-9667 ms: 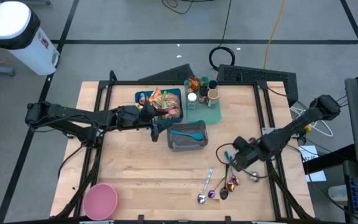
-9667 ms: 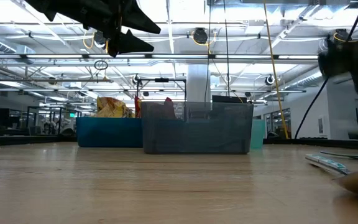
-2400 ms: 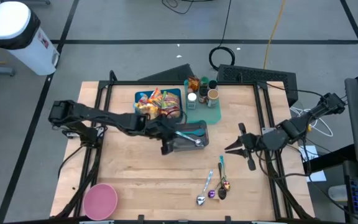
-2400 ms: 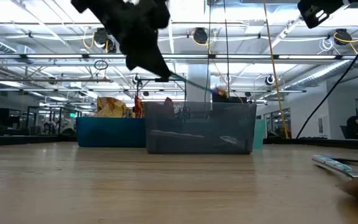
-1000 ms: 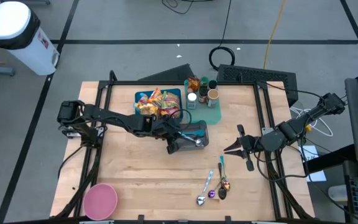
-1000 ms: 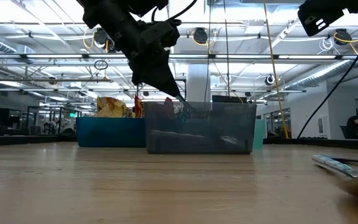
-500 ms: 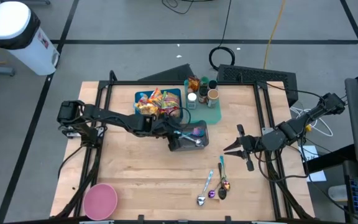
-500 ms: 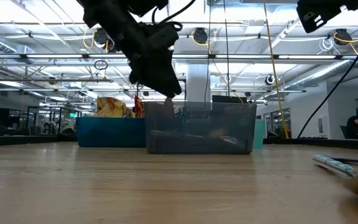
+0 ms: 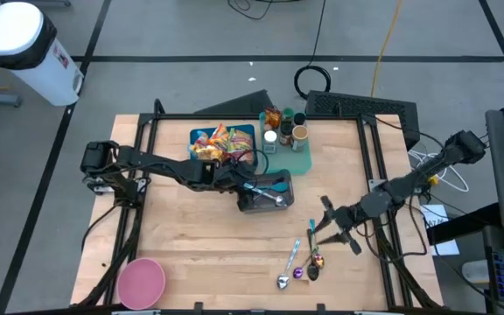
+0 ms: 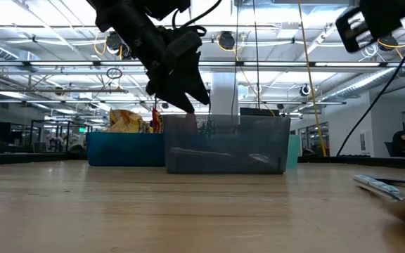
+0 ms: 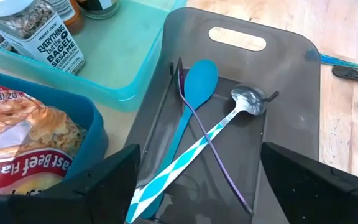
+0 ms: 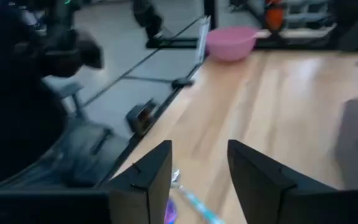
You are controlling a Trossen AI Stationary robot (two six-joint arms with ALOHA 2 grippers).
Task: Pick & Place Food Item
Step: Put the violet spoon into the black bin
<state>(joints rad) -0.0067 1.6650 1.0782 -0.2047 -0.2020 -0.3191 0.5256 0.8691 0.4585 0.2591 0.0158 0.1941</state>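
A grey bin (image 9: 265, 194) stands mid-table and holds a teal spoon (image 11: 194, 93), a spoon with a blue-and-white handle (image 11: 219, 127) and a thin purple-handled utensil (image 11: 213, 165). My left gripper (image 9: 245, 185) hangs open over the bin's left end, its fingers wide apart in the left wrist view (image 11: 197, 158), touching nothing. Snack packets (image 9: 226, 142) lie in a blue tub (image 9: 197, 136) behind the bin. My right gripper (image 9: 320, 225) is open and empty above several spoons (image 9: 300, 260) lying on the table near its front right.
A teal tray (image 9: 303, 164) with spice jars (image 9: 285, 129) stands right of the blue tub. A pink bowl (image 9: 141, 282) sits at the near left corner and shows in the right wrist view (image 12: 232, 42). Bare wood lies between bowl and spoons.
My left gripper has opened over the grey bin and come down; the purple-handled utensil it held now lies in the bin. My right gripper has risen, staying roughly above the loose spoons.
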